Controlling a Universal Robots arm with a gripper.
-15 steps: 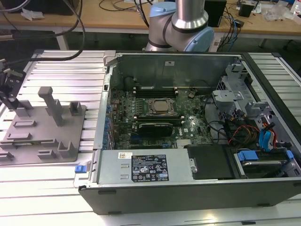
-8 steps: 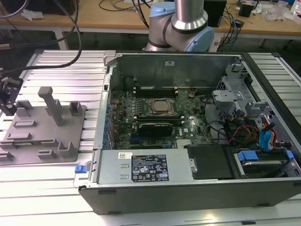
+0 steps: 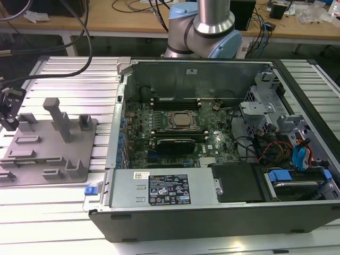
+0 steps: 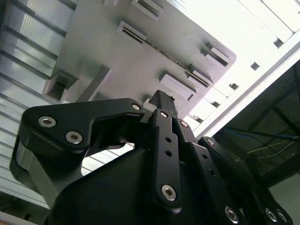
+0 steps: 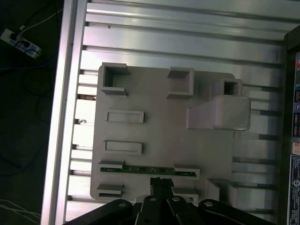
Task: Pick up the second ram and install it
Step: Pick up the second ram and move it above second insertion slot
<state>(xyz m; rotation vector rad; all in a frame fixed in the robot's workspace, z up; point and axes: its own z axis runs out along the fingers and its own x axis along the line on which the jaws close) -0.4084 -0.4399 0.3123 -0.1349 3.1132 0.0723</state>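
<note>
I see the hand (image 5: 160, 183), fingers pressed together on nothing, just beside the second ram (image 5: 140, 169) seated in its grey holder (image 5: 161, 117); nothing is lifted or installed yet.

Exterior view: bright, even light falling from overhead. Slatted bench (image 3: 58, 207) glaring white along near edge, washing out grooves. Computer case (image 3: 202, 79) interior sitting dimmer, walls shading motherboard (image 3: 175, 143). Grey holder plate (image 3: 48, 149) throwing short, soft shadows.

Second wrist view: bench burning out to plain white beyond plate. Black hand (image 4: 161, 101) looming dark, screw heads catching small highlights, nearest parts looking soft.

First wrist view: flat light, bench rails reflecting in pale bands. Floor (image 5: 28, 117) lying in near darkness.
</note>
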